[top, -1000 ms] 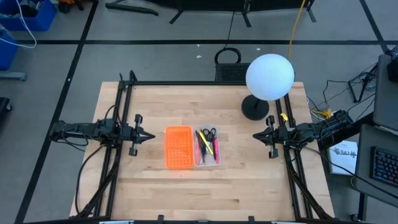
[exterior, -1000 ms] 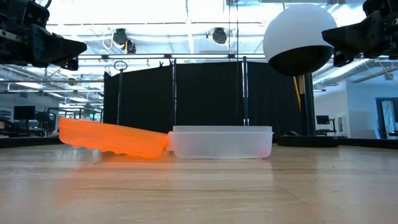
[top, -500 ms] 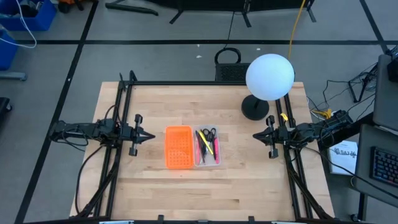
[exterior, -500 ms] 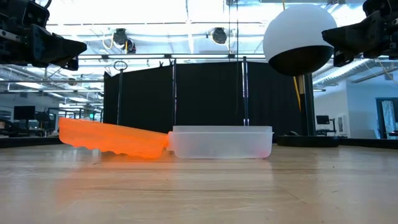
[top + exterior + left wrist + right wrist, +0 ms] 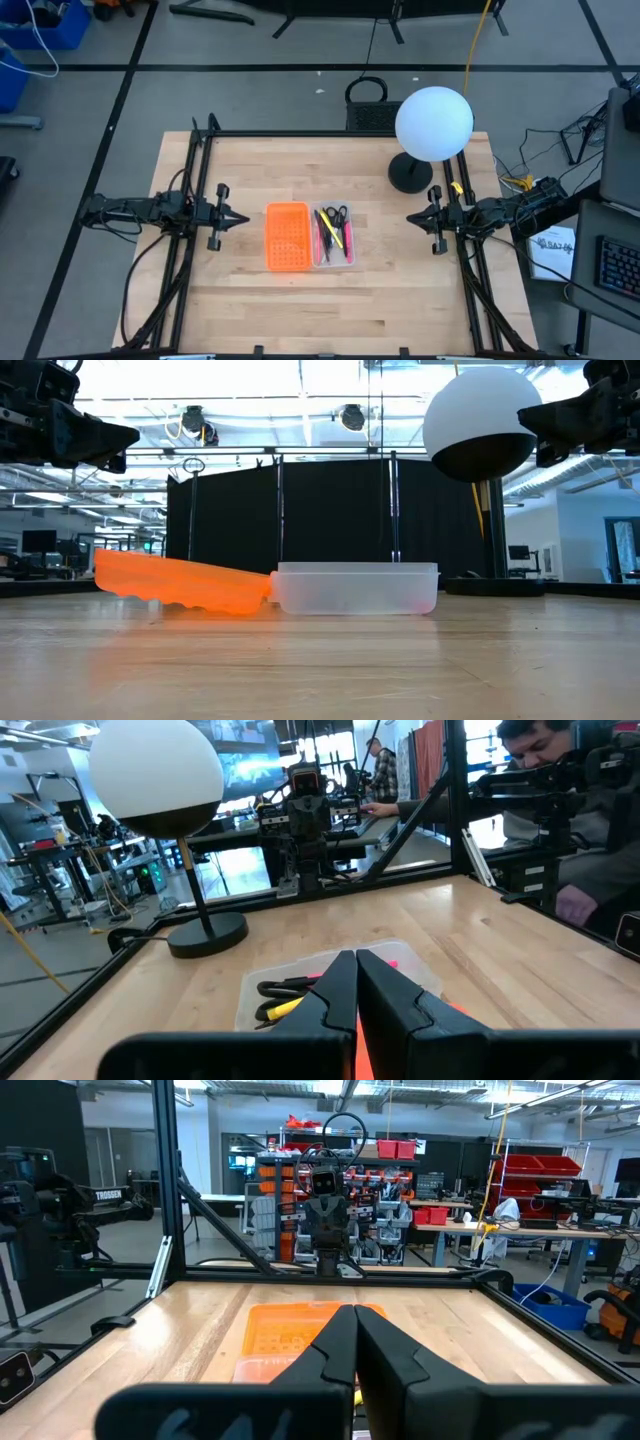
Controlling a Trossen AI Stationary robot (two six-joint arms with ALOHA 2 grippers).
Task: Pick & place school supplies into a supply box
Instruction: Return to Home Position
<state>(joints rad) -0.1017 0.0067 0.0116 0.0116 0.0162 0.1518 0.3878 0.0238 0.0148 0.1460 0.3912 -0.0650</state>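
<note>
The clear supply box (image 5: 334, 236) rests flat on the table's middle. Inside it lie the school supplies: black-handled scissors (image 5: 337, 213) and several pens and pencils (image 5: 329, 232), pink, yellow and dark. In the low view the box (image 5: 356, 588) shows as a cloudy tray. An orange perforated piece (image 5: 286, 236) lies against the box's left side, tilted in the low view (image 5: 180, 582). My left gripper (image 5: 245, 218) hovers shut at the table's left, pointing level toward the orange piece. My right gripper (image 5: 410, 217) hovers shut at the table's right, pointing toward the box.
A lamp with a white globe (image 5: 433, 123) and a black round base (image 5: 409, 174) stands at the far right of the table. Black frame rails (image 5: 186, 260) run along the left and right table edges. A person (image 5: 590, 840) sits beyond the table in the left wrist view.
</note>
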